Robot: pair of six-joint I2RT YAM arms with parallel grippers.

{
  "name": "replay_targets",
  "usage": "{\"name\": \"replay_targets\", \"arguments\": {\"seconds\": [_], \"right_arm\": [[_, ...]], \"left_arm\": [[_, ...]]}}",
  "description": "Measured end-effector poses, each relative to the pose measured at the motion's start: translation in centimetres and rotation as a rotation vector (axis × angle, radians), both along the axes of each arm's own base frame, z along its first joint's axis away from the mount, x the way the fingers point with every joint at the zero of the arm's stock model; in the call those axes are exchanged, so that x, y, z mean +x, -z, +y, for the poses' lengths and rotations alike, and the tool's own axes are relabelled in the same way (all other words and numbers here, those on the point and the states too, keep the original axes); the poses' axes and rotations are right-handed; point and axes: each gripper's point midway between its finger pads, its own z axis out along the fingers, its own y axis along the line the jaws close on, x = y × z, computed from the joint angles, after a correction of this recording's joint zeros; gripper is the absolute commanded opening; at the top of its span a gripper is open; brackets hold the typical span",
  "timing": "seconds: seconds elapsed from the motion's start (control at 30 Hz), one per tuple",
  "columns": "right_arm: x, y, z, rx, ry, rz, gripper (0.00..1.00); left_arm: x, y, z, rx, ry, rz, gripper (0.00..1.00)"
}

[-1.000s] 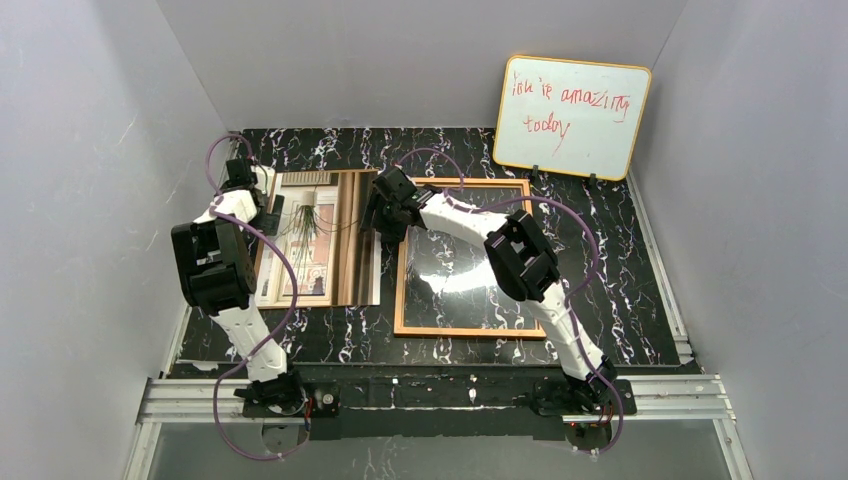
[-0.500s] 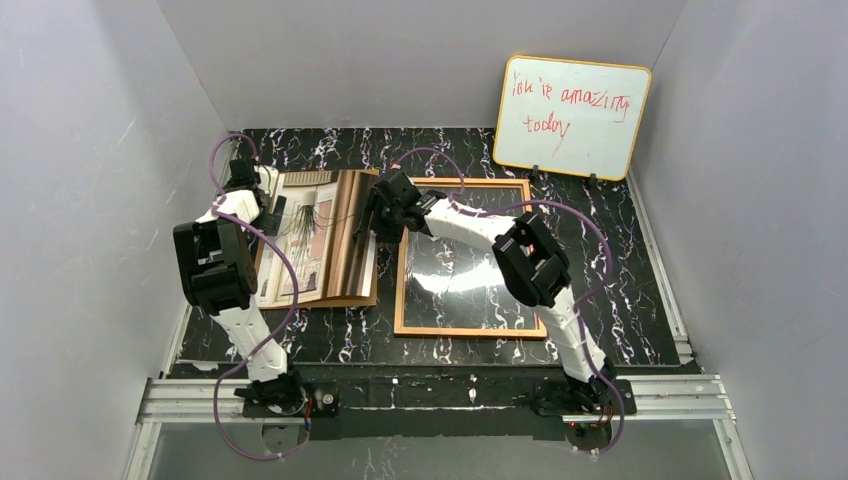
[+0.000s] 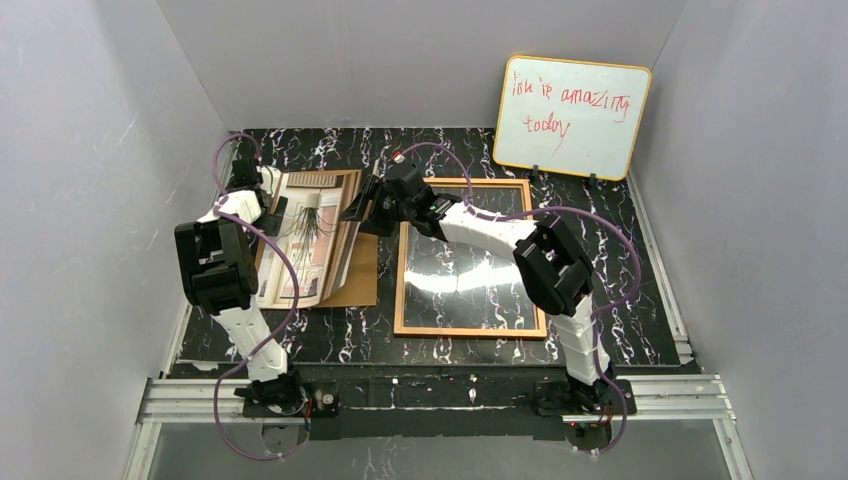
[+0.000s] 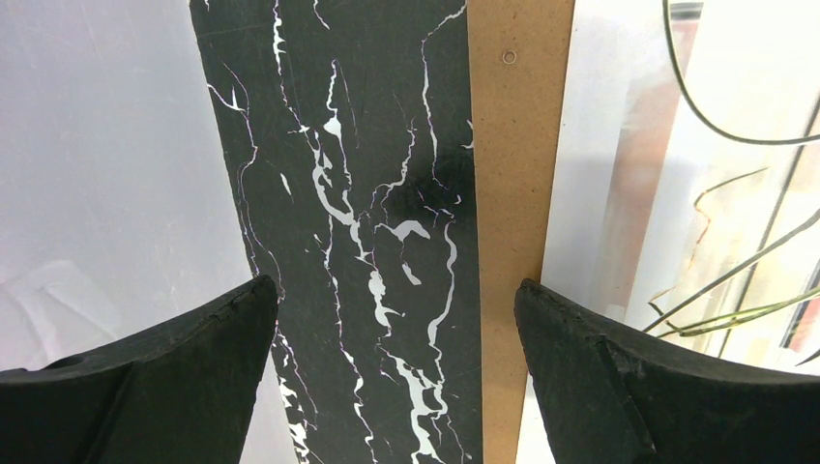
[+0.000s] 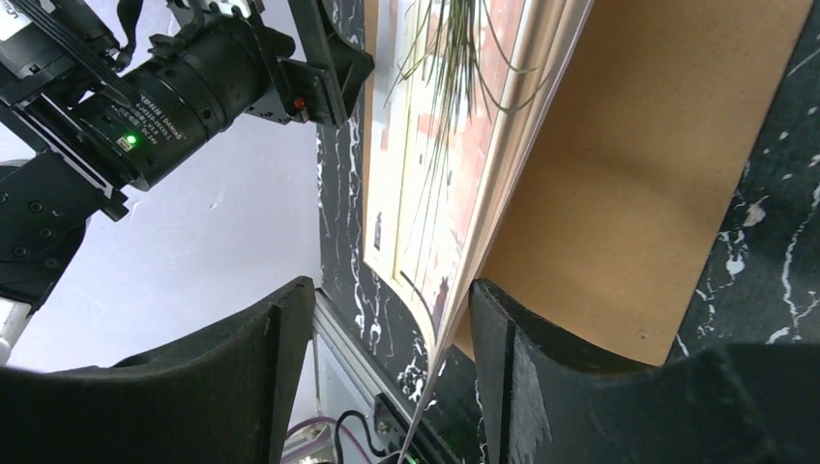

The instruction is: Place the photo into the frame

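The black marble-patterned table is carrying all parts. A whiteboard with red handwriting is standing at the far right corner, leaning against the wall.

The frame is lying flat at the centre of the table, glass side up, with the table pattern showing through it. The right arm is reaching across its upper left area.

A brown backing board is lying flat just left of the frame, close to it but not overlapping it.

The photo is resting on this board. Its left edge is lying down near the board's left edge. Its right edge is standing raised and curling upward, exposing the right part of the board beneath.

The left arm is extending along the left side of the table.

The right gripper is positioned at the photo's raised right edge. Its jaws are standing apart, and the edge is passing between them, nearer to one finger. The edge appears to be leaning on that finger, but contact is not clear in the wrist view.

The left gripper is hovering at the left edge of the board, jaws wide apart and gripping nothing. One finger is hanging over the photo's left margin, and the other is hanging beyond the table's left edge.
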Motion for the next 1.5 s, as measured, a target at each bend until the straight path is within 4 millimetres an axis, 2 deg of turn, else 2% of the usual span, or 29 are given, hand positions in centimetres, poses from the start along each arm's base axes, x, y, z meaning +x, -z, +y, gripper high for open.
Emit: {"name": "replay_targets", "arguments": {"seconds": [0.17,0.47,0.6,0.83,0.97,1.07,1.2,1.33,1.43,1.5], "right_arm": [[-0.2,0.3,0.4,0.024,-0.011,0.032,0.62],[0.0,3.5,-0.5,-0.078,0.009,0.065,0.5],[0.2,4.0,-1.0,-0.128,0.021,0.061,0.47],[0.2,5.3,-1.9,-0.192,0.031,0.063,0.18],[0.3,5.8,-2.3,-0.226,0.035,0.058,0.02],[0.7,5.5,-2.4,-0.241,0.036,0.033,0.01],[1.3,4.2,-2.3,-0.257,0.018,-0.038,0.01],[2.0,1.7,-3.5,-0.312,0.009,-0.151,0.01],[2.6,-2.8,-5.5,-0.372,0.015,-0.29,0.01],[2.7,-6.9,-7.7,-0.409,0.033,-0.393,0.01]], "left_arm": [[0.0,0.0,0.0,0.002,0.004,0.002,0.92],[0.0,-0.1,0.0,0.001,0.005,0.005,0.92],[-0.1,-0.1,-0.1,-0.003,0.006,0.012,0.92],[-0.4,0.0,-0.3,-0.014,0.01,0.027,0.93],[-0.5,-0.1,-0.4,-0.023,0.014,0.039,0.98],[-0.9,-0.3,-0.6,-0.049,0.014,0.078,0.98],[-0.9,-0.7,-0.2,-0.11,-0.009,0.128,0.98],[0.0,-3.5,1.2,-0.14,-0.038,0.087,0.98],[0.2,-5.4,1.6,-0.159,-0.046,0.049,0.98],[-0.2,-5.8,1.1,-0.181,-0.039,0.051,0.98]]}}
